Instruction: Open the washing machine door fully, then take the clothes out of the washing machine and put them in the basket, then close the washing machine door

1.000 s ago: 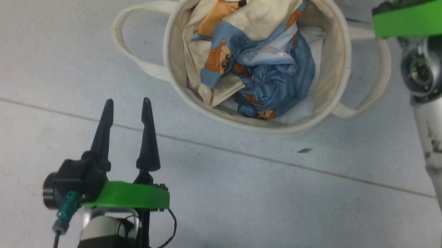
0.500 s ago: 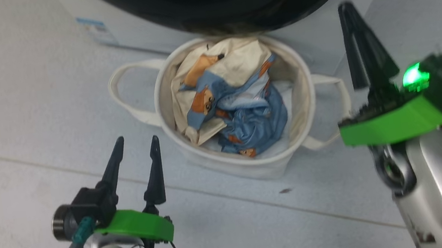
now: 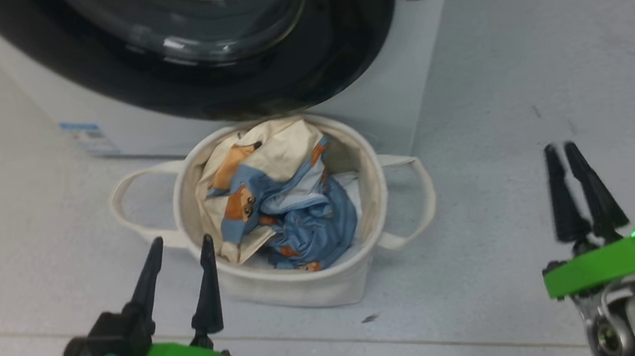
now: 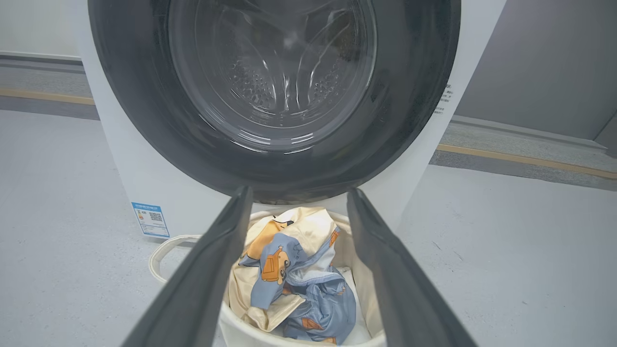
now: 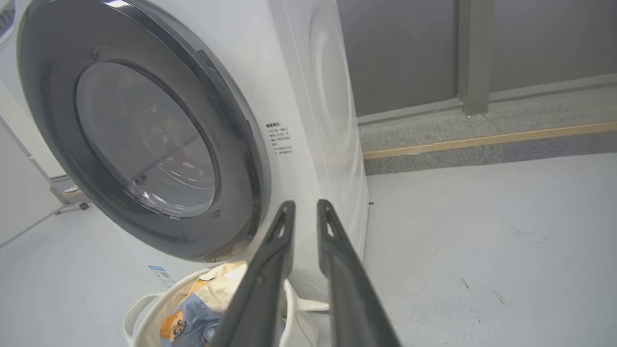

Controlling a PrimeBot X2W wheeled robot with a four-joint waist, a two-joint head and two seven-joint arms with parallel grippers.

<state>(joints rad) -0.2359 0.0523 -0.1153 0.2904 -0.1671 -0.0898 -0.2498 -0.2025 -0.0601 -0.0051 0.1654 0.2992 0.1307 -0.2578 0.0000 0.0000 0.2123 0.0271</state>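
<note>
While empty, left gripper [image 3: 178,258] fingers spread wide, right gripper [image 3: 564,163] fingers narrowly parted, touching nothing

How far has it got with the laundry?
It looks nearly finished. The clothes lie in the basket, and the door sits flush against the machine, apparently closed. The left gripper stands open and empty; the right gripper holds nothing, fingers slightly apart. Nothing obvious remains.

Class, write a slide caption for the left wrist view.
Bear-print clothes in the basket below the shut washing machine door.
</note>
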